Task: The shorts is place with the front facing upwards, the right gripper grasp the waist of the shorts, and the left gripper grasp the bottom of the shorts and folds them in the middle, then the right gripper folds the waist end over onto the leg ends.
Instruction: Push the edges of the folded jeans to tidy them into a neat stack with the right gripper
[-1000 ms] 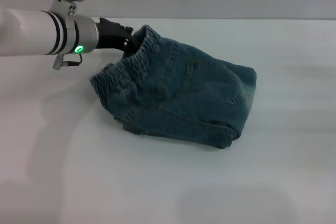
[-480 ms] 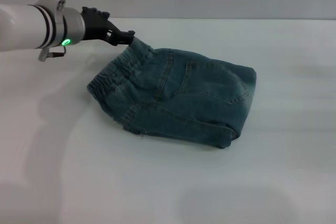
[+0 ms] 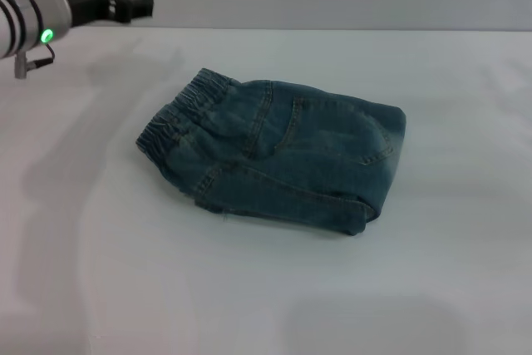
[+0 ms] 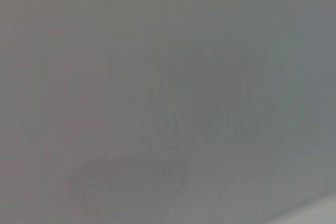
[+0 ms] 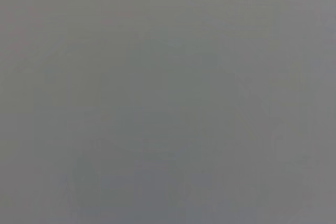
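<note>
Up left, the left gripper (empty) hangs level; the shorts lie apart.

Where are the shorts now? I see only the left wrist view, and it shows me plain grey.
Observer: The shorts lie folded on the white table, near the middle of the head view.
Operator: Does the left pincer hold them?
Observer: No. The left pincer is apart from them, at the table's far left, and holds nothing.
Operator: Which end of the shorts faces it?
Observer: The waist end. The right pincer shows in no view.
</note>
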